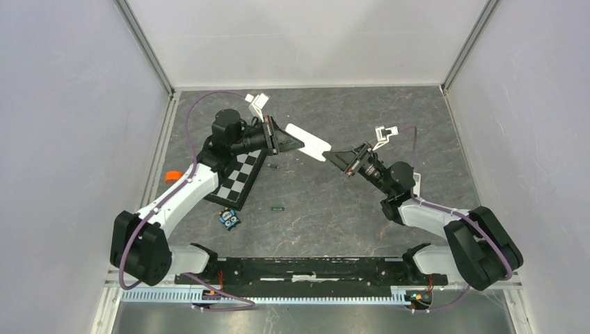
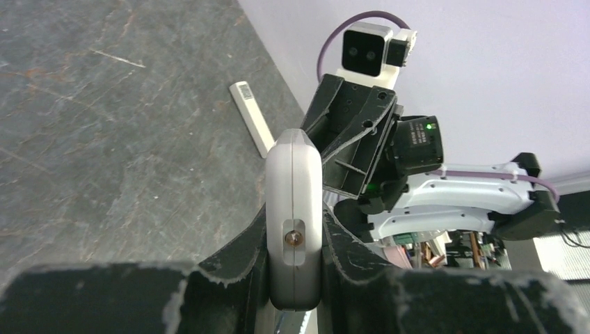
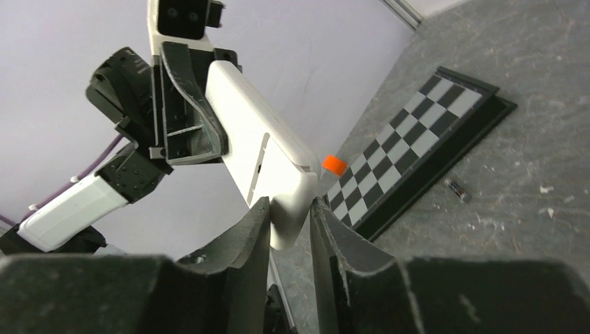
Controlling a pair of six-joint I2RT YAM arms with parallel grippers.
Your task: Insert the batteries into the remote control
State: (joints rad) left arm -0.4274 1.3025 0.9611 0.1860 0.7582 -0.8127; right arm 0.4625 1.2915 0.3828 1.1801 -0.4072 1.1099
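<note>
- Left claw (image 2: 295,235): clamped on a slim white rectangular plastic remote control (image 2: 295,177), one finger on each side. The remote is up off the dark grey mottled table (image 1: 389,118), upper centre of the top view.
- Right claw (image 3: 289,217): jaws straddle the remote's other end. Its own wrist view shows the fingers very close on both sides; whether they press it I cannot tell.
- Top view only: both tiny dark slim cylindrical batteries lie on the table, apart from the remote. One battery (image 1: 279,207) is at frame centre, the other (image 1: 272,166) just beside the right edge of the black-and-white checkered board (image 1: 242,182).
- Right wrist view: just one battery, right of frame, near the board's dark rim. A small orange cap (image 3: 335,164) shows past the remote.
- Left wrist view: a narrow white plastic strip (image 2: 252,124) lies flat on the table, upper centre, beyond the remote's tip.
- Top view only: a small blue toy-like object (image 1: 229,219) just below the board's lower corner.
</note>
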